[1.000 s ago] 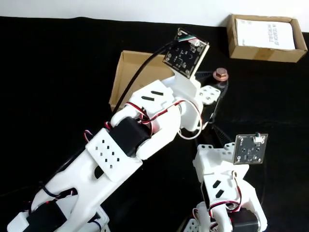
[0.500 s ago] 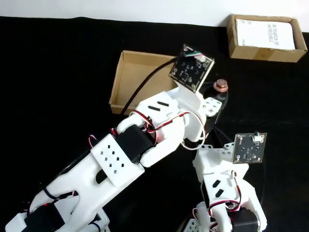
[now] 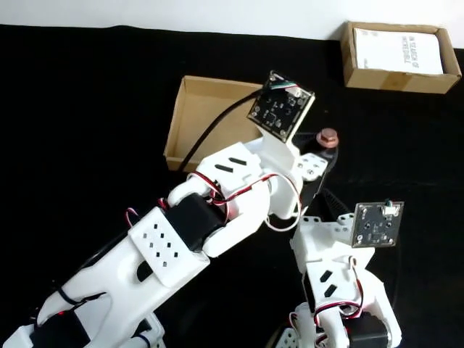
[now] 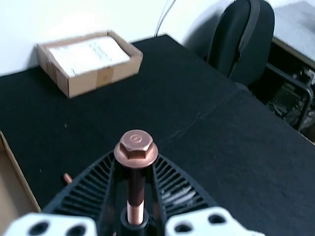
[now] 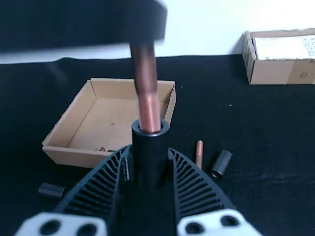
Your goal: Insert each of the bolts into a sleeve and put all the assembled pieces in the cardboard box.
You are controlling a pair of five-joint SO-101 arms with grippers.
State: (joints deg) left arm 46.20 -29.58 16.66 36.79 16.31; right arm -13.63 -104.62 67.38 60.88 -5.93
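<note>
Left pincer [image 4: 135, 160] is clamped on a bolt [image 4: 136, 146] directly above the right pincer [image 5: 149, 153], clamped on a sleeve [image 5: 148, 172].

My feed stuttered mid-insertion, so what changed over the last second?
The left gripper, shut on the bolt, carried it down the high view toward the right arm, a bigger step first, then a small one. The bolt's tip sits in the sleeve held by the right gripper. Nothing was grasped or released. The right arm, the cardboard box and the far box stayed put.
</note>
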